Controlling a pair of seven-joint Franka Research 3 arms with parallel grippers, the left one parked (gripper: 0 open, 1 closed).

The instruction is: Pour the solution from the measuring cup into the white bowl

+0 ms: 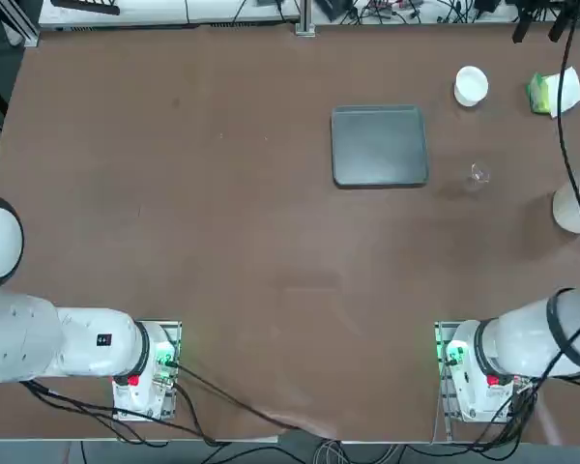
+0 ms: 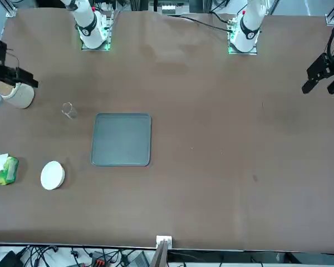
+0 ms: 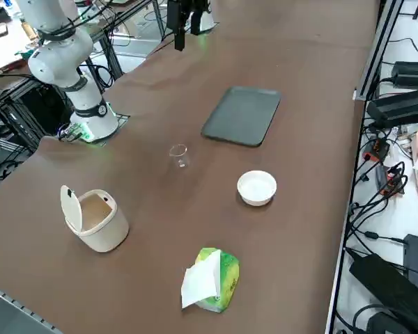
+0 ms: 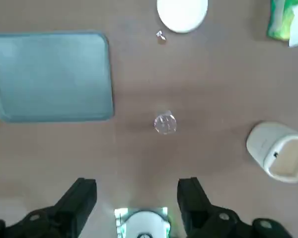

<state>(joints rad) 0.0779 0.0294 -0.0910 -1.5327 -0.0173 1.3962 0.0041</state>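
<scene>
The measuring cup (image 1: 478, 175) is a tiny clear cup standing upright on the brown table, to the right of the grey tray, also seen in the front view (image 2: 68, 110), side view (image 3: 179, 154) and wrist view (image 4: 165, 124). The white bowl (image 1: 471, 85) sits farther back (image 2: 52, 175) (image 3: 256, 187) (image 4: 182, 12), apart from the cup. My right gripper (image 4: 137, 186) hangs high above the table on the robot's side of the cup, open, with nothing between its fingers. In the front view the gripper (image 2: 14, 77) shows at the left edge, over the cream cup.
A grey tray (image 1: 379, 145) lies left of the measuring cup. A cream-white cup with an open lid (image 3: 97, 219) stands near the table's right edge. A green-and-white packet (image 3: 212, 278) lies at the far right corner, beside the bowl.
</scene>
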